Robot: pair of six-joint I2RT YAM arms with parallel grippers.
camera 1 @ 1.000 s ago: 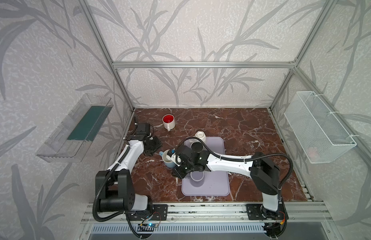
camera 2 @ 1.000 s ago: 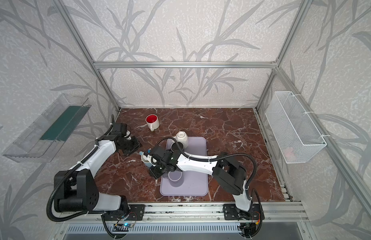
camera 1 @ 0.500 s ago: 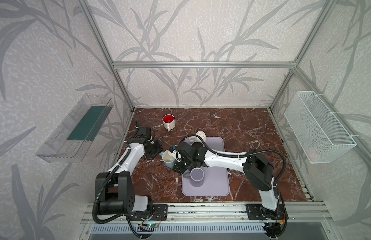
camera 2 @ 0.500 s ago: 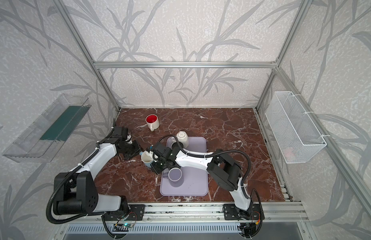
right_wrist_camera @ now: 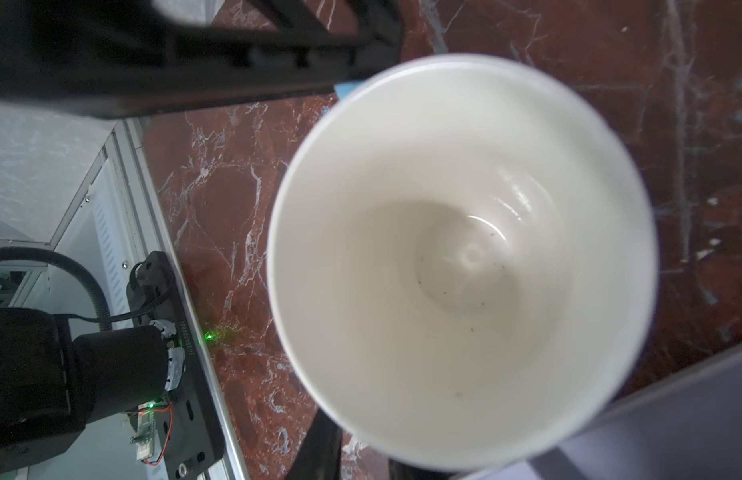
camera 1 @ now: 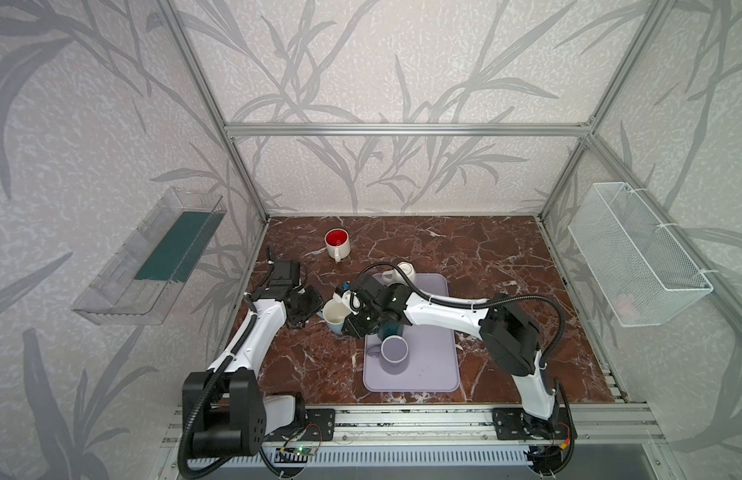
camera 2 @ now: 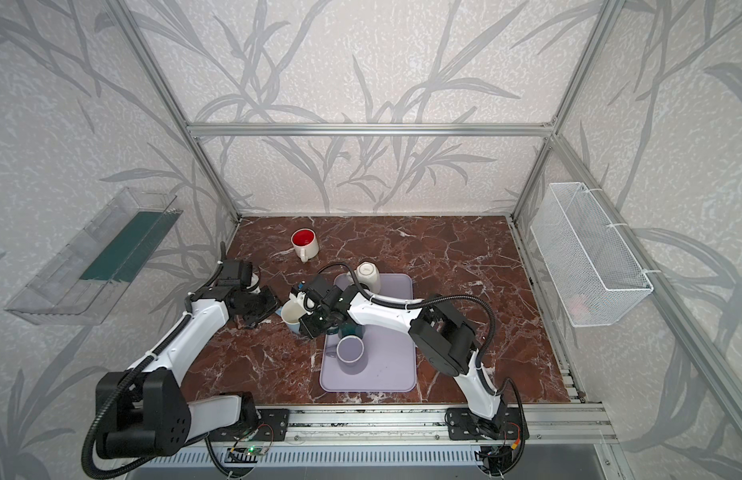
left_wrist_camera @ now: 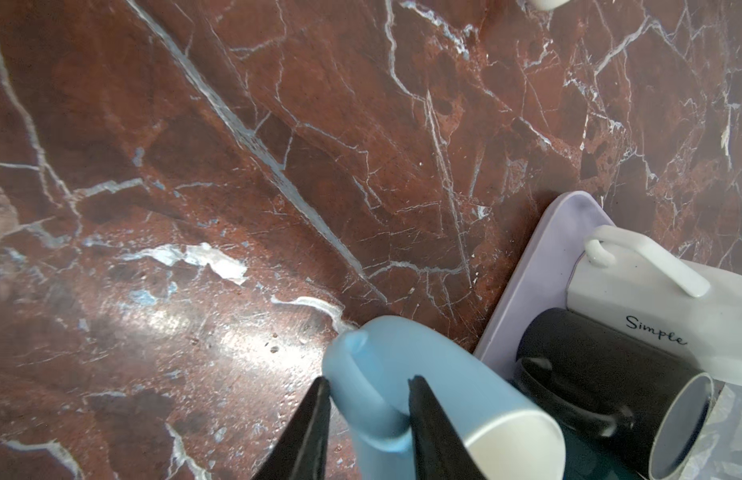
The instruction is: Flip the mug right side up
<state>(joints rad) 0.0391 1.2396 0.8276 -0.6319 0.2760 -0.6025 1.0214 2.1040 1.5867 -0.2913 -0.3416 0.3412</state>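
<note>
A blue mug [camera 1: 334, 317] [camera 2: 291, 316] with a white inside hangs just left of the lavender tray [camera 1: 427, 374], tilted with its mouth facing up. My right gripper [camera 1: 349, 322] [camera 2: 308, 323] is shut on its wall; the right wrist view looks into the mug [right_wrist_camera: 465, 249], with one finger [right_wrist_camera: 319, 449] outside the rim. My left gripper [camera 1: 312, 306] [camera 2: 270, 307] reaches in from the left. In the left wrist view its fingertips [left_wrist_camera: 324, 388] are on both sides of the mug's handle [left_wrist_camera: 363, 365], but the left gripper [left_wrist_camera: 367, 382] is still part open.
On the tray stand an upright lilac mug [camera 1: 394, 349], a dark teal mug [camera 1: 389, 329] half under my right arm, and an upside-down white mug [camera 1: 404, 271] at the far corner. A white mug with a red inside [camera 1: 337, 243] stands upright farther back on the marble.
My left gripper has moved slightly back toward me beside the mug, and its fingers have narrowed slightly around the handle. My right arm has swung its elbow while keeping the mug in about the same place.
</note>
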